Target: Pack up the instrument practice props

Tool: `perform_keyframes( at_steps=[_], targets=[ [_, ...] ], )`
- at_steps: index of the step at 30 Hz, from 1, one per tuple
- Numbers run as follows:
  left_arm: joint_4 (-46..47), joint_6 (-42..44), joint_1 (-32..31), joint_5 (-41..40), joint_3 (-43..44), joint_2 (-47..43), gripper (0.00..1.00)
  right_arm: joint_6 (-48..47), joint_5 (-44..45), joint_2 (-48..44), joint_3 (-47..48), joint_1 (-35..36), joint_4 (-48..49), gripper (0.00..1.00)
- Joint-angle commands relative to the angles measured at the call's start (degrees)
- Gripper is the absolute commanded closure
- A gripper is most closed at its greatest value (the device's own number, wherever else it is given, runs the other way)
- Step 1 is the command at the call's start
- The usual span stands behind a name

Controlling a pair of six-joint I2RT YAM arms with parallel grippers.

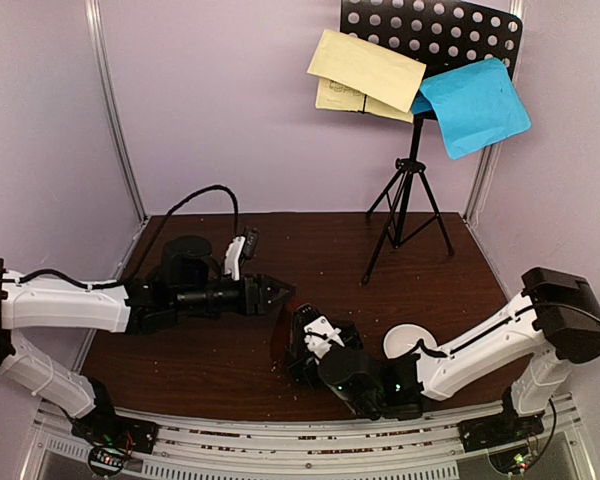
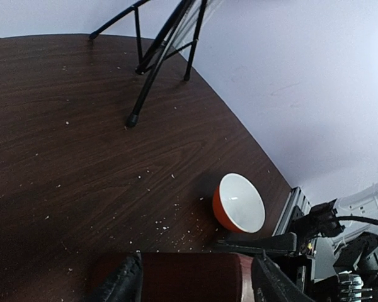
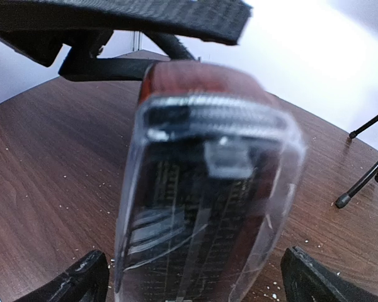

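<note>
Top external, one music stand (image 1: pixel 450 30), two yellow sheets (image 1: pixel 365 68), one blue sheet (image 1: pixel 475 105)

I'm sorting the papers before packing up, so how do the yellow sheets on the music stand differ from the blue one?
The yellow sheets sit at the left of the black desk, the blue sheet at its right. The yellow sheets are two, overlapping; the blue sheet looks single. The lower yellow sheet shows dark print; the blue sheet shows none. Both lie tilted and overhang the desk's edge.
</note>
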Motion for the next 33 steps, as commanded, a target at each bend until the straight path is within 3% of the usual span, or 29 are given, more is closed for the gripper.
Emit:
perform_keyframes(
  at_steps=[1,6,9,12,15,16,22,24,30,33],
  targets=[
    [-6.2,2.5,0.2,-10.6,1.4,-7.0,0.31,1.7,-0.8,-8.2,-2.5,-0.3,-5.9,0.01],
    [-12.4,4.8,0.4,-18.2,1.7,-14.9,0.09,4.4,-8.1,-20.1,-8.8,-0.3,-14.6,0.00],
    [-14.9,8.0,0.4,-19.0,2.7,-16.7,0.03,6.2,-12.3,-26.9,-10.7,-2.3,-22.1,0.00],
    [-14.4,13.1,0.4,-13.1,3.9,-15.4,0.02,7.8,-19.4,-33.3,-11.2,-8.2,-27.6,0.00],
    [-14.0,21.0,-0.7,-0.9,6.9,-11.7,0.14,10.3,-25.4,-37.0,-9.3,-16.9,-31.3,0.00],
    [-14.6,23.2,-2.2,-0.2,8.0,-10.7,0.15,11.5,-27.1,-37.3,-8.4,-20.2,-32.7,0.00],
    [-15.8,25.7,-5.6,0.4,11.3,-5.5,0.06,18.1,-31.1,-37.1,-5.2,-33.5,-35.8,0.00],
    [-17.8,26.5,-7.1,-3.5,12.7,-3.7,0.02,20.1,-31.7,-37.9,-6.2,-36.6,-34.4,0.00],
    [-22.9,27.8,-10.2,-15.1,15.9,0.4,0.02,22.8,-34.6,-41.5,-9.8,-42.6,-31.3,0.00],
    [-22.3,28.2,-10.8,-14.1,16.3,1.9,0.02,23.0,-35.3,-42.8,-10.5,-43.3,-31.6,0.00]
  ],
)
